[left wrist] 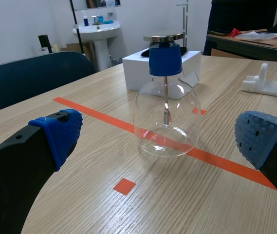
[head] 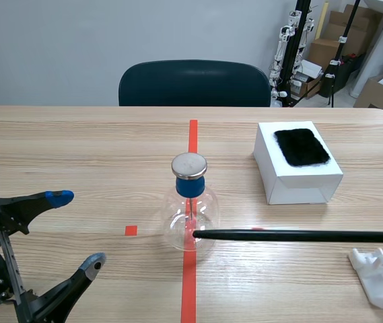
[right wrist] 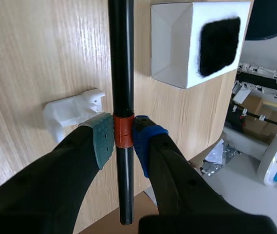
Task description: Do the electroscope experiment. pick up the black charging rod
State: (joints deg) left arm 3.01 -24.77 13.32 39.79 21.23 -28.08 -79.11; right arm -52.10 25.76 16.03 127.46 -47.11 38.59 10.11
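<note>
The wooden desk [head: 77,148] carried everything, with a dark chair [head: 194,82] behind its far edge. The left claw [head: 77,231] hung low over the desk, released, its blue pads spread wide with nothing between them. Straight ahead of it stood the glass electroscope flask [left wrist: 166,117], upright on the orange-red tape line, with a blue stopper and a flat metal disc on top. Beyond the flask, farther from that claw, sat a white box [head: 297,176] with a black fuzzy patch [head: 301,146] on its top.

The right claw [right wrist: 122,139] was clenched on the black charging rod [right wrist: 121,58], its pads pressing an orange band around the rod. The rod ran straight out ahead of that claw, and a short end stuck out behind the fingers. In the scene view its far tip lay across the front of the flask; whether they touched could not be told. A small white holder [right wrist: 72,111] lay on the desk under the right claw, just beside the rod.
</note>
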